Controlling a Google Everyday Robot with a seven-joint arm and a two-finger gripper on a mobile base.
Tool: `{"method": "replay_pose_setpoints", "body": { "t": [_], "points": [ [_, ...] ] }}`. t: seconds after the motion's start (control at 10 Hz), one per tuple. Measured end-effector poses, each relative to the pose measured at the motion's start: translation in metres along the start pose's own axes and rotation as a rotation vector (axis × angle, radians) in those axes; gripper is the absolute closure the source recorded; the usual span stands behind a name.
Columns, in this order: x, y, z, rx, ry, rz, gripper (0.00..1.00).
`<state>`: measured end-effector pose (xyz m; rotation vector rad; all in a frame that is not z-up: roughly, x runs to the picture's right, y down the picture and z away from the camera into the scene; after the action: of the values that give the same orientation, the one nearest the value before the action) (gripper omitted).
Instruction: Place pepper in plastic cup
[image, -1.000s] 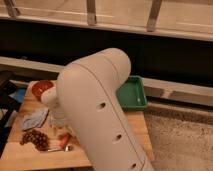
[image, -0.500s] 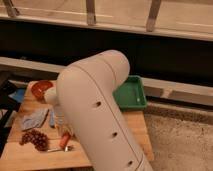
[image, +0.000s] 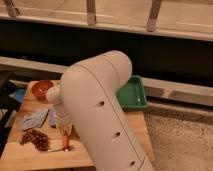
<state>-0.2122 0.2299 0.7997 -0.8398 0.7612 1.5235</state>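
One pepper (image: 65, 139) upright (long axis near vertical), beneath tool (image: 63, 125)

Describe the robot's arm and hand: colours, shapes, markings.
The arm is a thick, smooth, cream-white shell, domed at its bend, with a row of small dark round holes down its side. No cables or lettering show. The hand, low over the wooden table beside the grapes, looks cream too; its detail cannot be made out.
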Motion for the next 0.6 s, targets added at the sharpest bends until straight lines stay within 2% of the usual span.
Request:
{"method": "replay_pose_setpoints", "body": {
  "t": [0.2,0.5,0.6],
  "points": [
    [0.005,0.002,-0.022,-0.047,-0.033,-0.024,1.00],
    [0.021,0.014,-0.086,-0.148,-0.109,-0.088,1.00],
    [0.026,0.017,-0.116,-0.195,-0.145,-0.110,1.00]
  ]
}}
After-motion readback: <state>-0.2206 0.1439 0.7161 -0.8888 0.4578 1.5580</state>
